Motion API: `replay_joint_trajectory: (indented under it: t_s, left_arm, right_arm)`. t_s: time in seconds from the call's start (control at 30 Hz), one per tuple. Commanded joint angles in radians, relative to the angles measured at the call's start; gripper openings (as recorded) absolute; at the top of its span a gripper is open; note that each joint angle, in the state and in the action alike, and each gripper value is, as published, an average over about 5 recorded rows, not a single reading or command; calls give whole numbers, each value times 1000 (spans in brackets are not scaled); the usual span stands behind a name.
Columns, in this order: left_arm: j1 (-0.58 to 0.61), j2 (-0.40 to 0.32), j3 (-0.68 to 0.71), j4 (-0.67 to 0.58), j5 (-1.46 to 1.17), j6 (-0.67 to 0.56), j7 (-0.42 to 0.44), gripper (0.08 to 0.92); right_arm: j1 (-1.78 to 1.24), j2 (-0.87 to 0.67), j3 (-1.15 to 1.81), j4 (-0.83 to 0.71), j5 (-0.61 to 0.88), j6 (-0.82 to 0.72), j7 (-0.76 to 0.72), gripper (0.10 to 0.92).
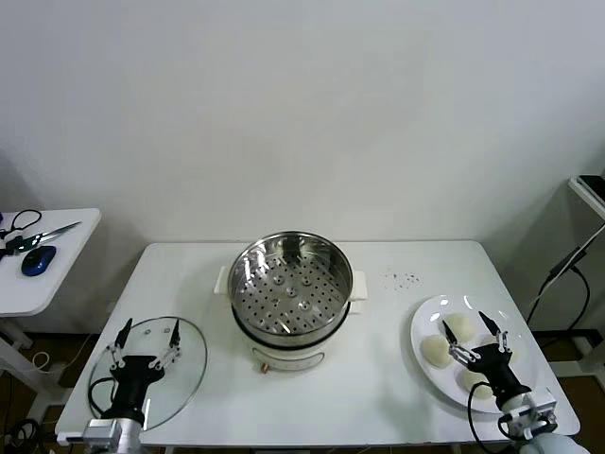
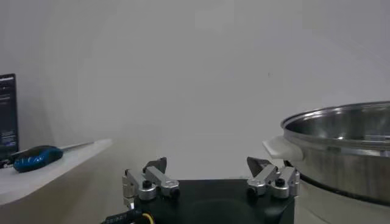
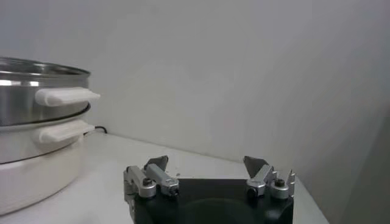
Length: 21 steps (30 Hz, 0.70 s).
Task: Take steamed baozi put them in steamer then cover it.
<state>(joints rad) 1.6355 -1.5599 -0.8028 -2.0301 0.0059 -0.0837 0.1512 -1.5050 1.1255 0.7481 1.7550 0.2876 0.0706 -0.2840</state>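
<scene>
The steamer (image 1: 290,288), a shiny steel pot with a perforated tray on a white base, stands uncovered mid-table; it also shows in the left wrist view (image 2: 347,146) and the right wrist view (image 3: 36,115). Four cream-white baozi (image 1: 436,352) lie on a white plate (image 1: 423,317) at the front right. My right gripper (image 1: 464,323) (image 3: 207,163) hovers open over the plate, partly covering the buns. My left gripper (image 1: 149,329) (image 2: 207,164) hangs open above the round glass lid (image 1: 184,364), which lies flat at the front left. Neither gripper holds anything.
A white side table (image 1: 57,274) to the left carries a blue mouse (image 1: 38,260) and scissors. Dark specks (image 1: 402,278) dot the table right of the steamer. A cable and another stand (image 1: 591,189) are at the far right.
</scene>
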Motion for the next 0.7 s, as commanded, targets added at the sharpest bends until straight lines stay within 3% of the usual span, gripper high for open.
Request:
replay_joint_trajectory:
  t_s: [0.03, 0.33, 0.53, 0.7]
  left_arm:
    - [3, 7, 2, -2, 0, -1, -3, 823]
    - [4, 18, 5, 5, 3, -5, 0, 823]
    - [5, 19, 7, 23, 4, -9, 2, 823]
    - [3, 18, 2, 25, 7, -7, 4, 823]
  right_arm:
    - [48, -114, 20, -13, -66, -97, -136, 823]
    - [264, -616, -133, -195, -195, -170, -633, 823]
    - [660, -826, -604, -340, -259, -136, -748, 823]
    - [1121, -850, -1132, -433, -270, -111, -784, 823]
